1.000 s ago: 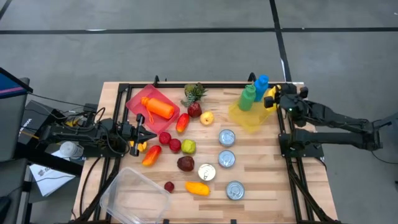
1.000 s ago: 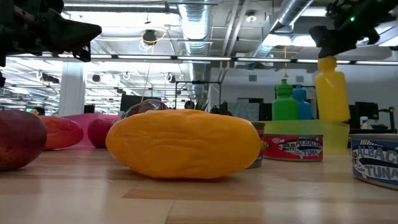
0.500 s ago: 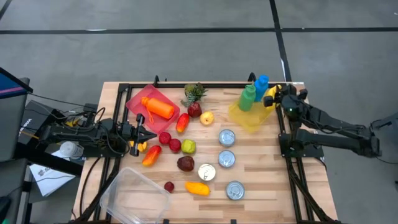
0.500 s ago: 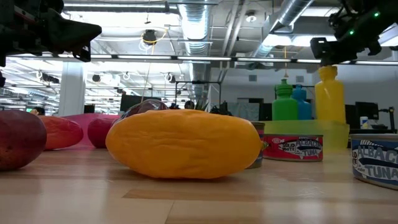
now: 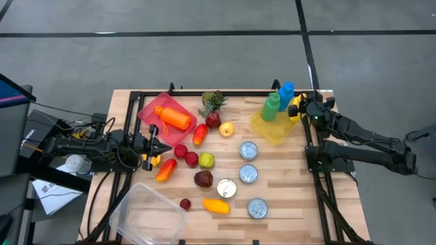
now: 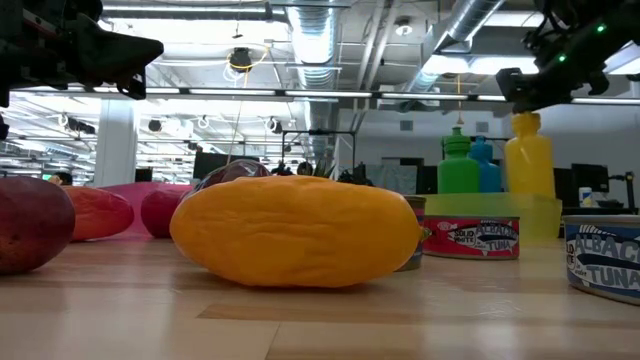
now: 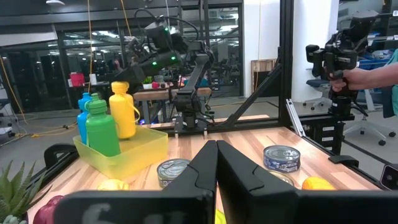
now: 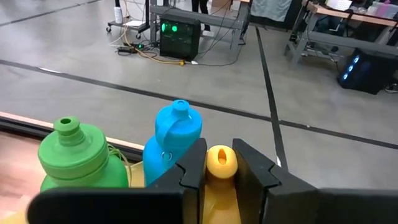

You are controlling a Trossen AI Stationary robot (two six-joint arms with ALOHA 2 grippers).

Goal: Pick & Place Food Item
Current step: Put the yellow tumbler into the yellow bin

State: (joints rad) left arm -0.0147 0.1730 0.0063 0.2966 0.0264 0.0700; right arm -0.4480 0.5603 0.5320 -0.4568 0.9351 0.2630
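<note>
A yellow bottle (image 6: 529, 160) stands upright in the yellow bin (image 5: 271, 129) at the table's far right, beside a green bottle (image 5: 272, 107) and a blue bottle (image 5: 286, 91). My right gripper (image 8: 221, 167) is shut on its top. My left gripper (image 7: 216, 158) is shut on nothing and waits at the table's left edge (image 5: 162, 145). Toy fruits lie about the table's middle, among them an orange mango (image 6: 295, 232) near the front. My right gripper pinches the yellow bottle's cap (image 8: 220, 159) between its two fingers, one on each side. The fingers reach in from the table's right, slanting a little downward. The bottle hangs upright, its lower part behind the bin's wall (image 6: 490, 206); whether its base rests there is hidden.
Several tuna cans (image 5: 248, 151) stand right of centre. A pink tray (image 5: 151, 112) with an orange bottle sits far left, and a clear tub (image 5: 146, 214) near left. A small plant (image 5: 213, 102) stands at the far edge. Black frame rails run along both sides.
My right gripper has sunk with the yellow bottle, still shut on its cap. The bottle has stayed upright and now reaches deeper into the yellow bin beside the green and blue bottles.
</note>
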